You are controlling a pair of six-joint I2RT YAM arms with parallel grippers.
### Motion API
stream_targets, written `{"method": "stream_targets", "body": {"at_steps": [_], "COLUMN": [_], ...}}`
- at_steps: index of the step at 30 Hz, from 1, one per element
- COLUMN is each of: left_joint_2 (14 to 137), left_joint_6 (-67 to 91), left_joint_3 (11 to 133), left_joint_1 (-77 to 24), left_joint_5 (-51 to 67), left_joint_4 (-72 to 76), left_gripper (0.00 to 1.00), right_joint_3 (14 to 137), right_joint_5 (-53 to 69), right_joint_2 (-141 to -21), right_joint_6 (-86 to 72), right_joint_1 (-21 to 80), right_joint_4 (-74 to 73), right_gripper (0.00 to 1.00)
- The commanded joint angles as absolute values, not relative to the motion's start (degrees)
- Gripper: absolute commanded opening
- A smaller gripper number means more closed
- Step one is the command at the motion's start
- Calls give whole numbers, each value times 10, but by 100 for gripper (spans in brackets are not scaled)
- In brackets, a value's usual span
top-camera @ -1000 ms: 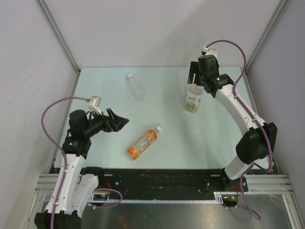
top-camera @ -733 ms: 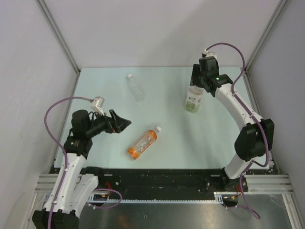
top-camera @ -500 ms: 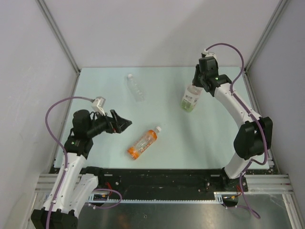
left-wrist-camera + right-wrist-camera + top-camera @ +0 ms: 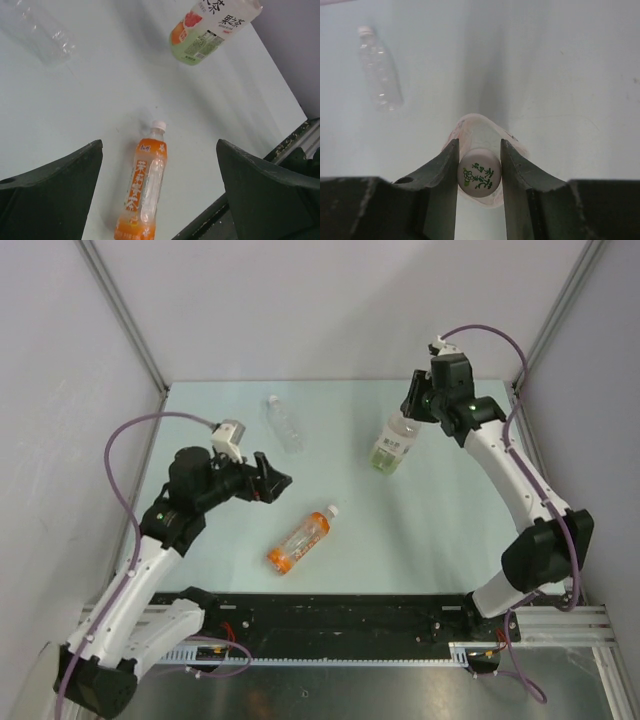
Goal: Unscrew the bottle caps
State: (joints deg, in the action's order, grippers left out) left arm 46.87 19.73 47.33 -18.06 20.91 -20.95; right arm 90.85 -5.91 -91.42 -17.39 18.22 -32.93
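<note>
Now: right gripper (image 4: 479, 152) pinches cap (image 4: 479, 178); green bottle (image 4: 390, 448) looks light, tips easily, so steady its body. Left gripper (image 4: 272, 483) spread.

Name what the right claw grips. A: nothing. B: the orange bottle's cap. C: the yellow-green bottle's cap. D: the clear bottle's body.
C: in the right wrist view the right claw squeezes the white cap of the yellow-green bottle from both sides.

yellow-green bottle (image 4: 210, 30): neck and top cut off by the left wrist view's upper edge
clear bottle (image 4: 37, 32): one end cut off at that view's top-left corner
white cap (image 4: 479, 172): hidden under the right claw (image 4: 479, 149) in the top view
</note>
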Motion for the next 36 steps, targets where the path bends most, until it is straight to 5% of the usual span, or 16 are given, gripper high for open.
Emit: {"method": "stream_targets", "body": {"at_steps": [1,7,17,36], "left_joint_2": [515,607,752,866], "left_joint_6": [141,111,42,-15], "left_joint_3": [541,608,713,742], "left_joint_1": [-271,-398,-584,-655], "left_joint_5": [68,-47,-230,-290], "left_joint_4": [-235,-254,-256,-239], "left_gripper": [100,99,100,99], "right_joint_3": [928,848,767,718], "right_joint_5": [48,228,279,306], "right_joint_2": [-858,-815,-760,-722], "right_joint_6": [-203,-272,-402,-476], "right_joint_1": [166,119,120,154], "right_joint_4": [-341,-299,-290,-272], "right_gripper": [0,0,0,0]}}
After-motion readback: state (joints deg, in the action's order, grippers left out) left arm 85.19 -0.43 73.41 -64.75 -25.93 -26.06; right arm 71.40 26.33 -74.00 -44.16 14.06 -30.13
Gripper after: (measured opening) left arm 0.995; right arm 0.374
